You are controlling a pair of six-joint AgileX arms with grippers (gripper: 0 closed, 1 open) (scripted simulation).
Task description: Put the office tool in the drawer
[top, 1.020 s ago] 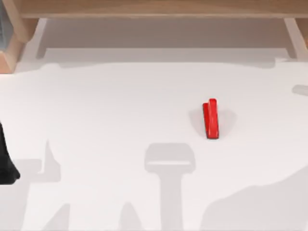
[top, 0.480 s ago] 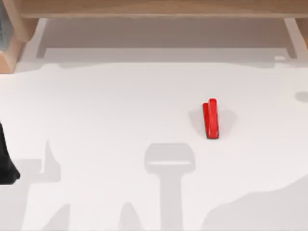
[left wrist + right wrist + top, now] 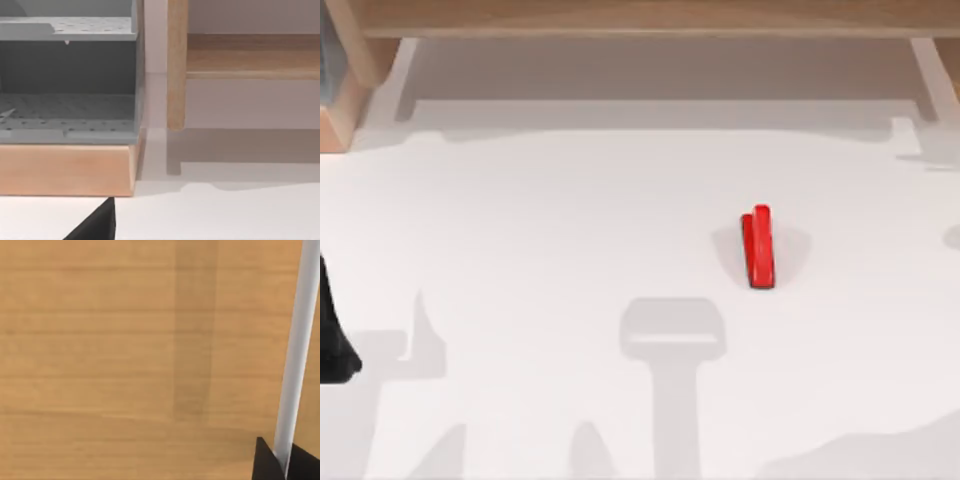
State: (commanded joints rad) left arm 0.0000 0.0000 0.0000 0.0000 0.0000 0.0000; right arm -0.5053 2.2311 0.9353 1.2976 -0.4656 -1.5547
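Item: red stapler (image 3: 759, 247), lying flat on the white surface (image 3: 540, 230), right of centre in the top view, long axis running toward the wooden cabinet (image 3: 640, 18) at the far edge. Untouched, well apart from either arm.

Right gripper (image 3: 285, 460): pressed close against a light wooden front, dark fingers set either side of a pale upright bar handle (image 3: 296, 350). Whether clamped on the bar or merely straddling it: cannot tell.

Left arm (image 3: 332, 340): parked at the left edge of the surface; one dark fingertip (image 3: 97, 225) seen in the left wrist view, facing a grey perforated shelf unit (image 3: 67, 80) on a wooden base. Fingers open or closed: cannot tell.

Step judged: opening the drawer, before any pickup.

Hazards: fingers slipping off the thin, smooth bar if the pull runs off-axis; drawer opened too little to take the stapler; glossy, narrow stapler likely to twist or skid if later pinched across its sloped upper arm.
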